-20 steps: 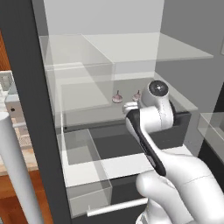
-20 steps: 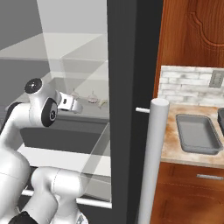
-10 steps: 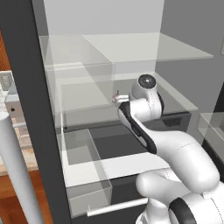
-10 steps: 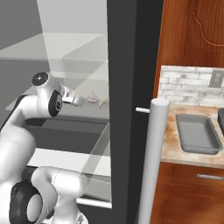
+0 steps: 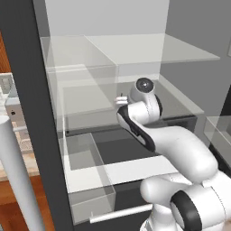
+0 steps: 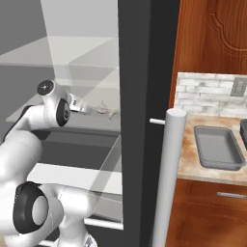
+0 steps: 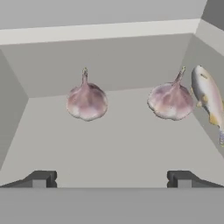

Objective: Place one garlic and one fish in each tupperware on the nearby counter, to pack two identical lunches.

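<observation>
- My end effector (image 7: pixel 112 179) is spread wide, its two small dark square-ended tips far apart with nothing between them.
- It points into a fridge compartment with smooth grey walls and a flat grey floor.
- Ahead of me sit two garlic bulbs, both round, pale pinkish-white with faint purple streaks and a short pointed stem tip.
- The left garlic (image 7: pixel 87 100) stands alone on the floor, apart from the right garlic (image 7: pixel 171 99).
- Just beside the right garlic, against the side wall, lies the slim fish (image 7: pixel 208 98), pale beige-silver with small yellowish fins; whether the two touch I cannot tell.
- From the right base view, only one bulb and the fish appear as tiny pale shapes on a glassy shelf (image 6: pixel 91 123) just past my hand.
- Further right, the desk (image 6: pixel 190 161) is a beige, rust-mottled stone slab over reddish-brown wooden cabinets.
- On it rests a shallow grey rectangular tupperware tray (image 6: pixel 219 147) with rounded corners, lidless and holding nothing.
</observation>
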Robot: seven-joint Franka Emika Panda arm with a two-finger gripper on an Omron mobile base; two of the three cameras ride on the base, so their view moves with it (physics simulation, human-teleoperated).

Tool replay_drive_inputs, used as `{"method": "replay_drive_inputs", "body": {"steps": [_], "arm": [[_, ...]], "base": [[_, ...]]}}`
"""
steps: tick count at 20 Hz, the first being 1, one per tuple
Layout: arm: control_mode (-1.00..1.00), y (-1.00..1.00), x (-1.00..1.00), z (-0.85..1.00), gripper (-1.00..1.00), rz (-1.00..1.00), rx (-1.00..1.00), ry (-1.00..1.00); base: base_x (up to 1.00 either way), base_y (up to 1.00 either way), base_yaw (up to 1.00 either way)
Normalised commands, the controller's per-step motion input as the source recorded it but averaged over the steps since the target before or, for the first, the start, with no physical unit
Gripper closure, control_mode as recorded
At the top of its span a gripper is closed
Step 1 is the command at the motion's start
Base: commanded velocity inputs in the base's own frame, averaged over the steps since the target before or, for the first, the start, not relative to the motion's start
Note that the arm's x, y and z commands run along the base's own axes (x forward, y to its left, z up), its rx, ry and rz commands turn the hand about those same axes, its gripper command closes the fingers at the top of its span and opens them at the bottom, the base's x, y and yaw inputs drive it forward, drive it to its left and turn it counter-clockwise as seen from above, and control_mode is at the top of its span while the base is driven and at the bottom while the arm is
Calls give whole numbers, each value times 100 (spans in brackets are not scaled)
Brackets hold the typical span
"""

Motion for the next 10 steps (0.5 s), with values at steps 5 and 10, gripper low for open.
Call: {"method": "replay_drive_inputs", "body": {"steps": [5, 10], "arm": [[-100, 8, 39, -7, -100, 0, 0, 0], [-100, 17, 55, -13, -100, 0, 0, 1]], "base": [[0, 0, 0], [0, 0, 0]]}}
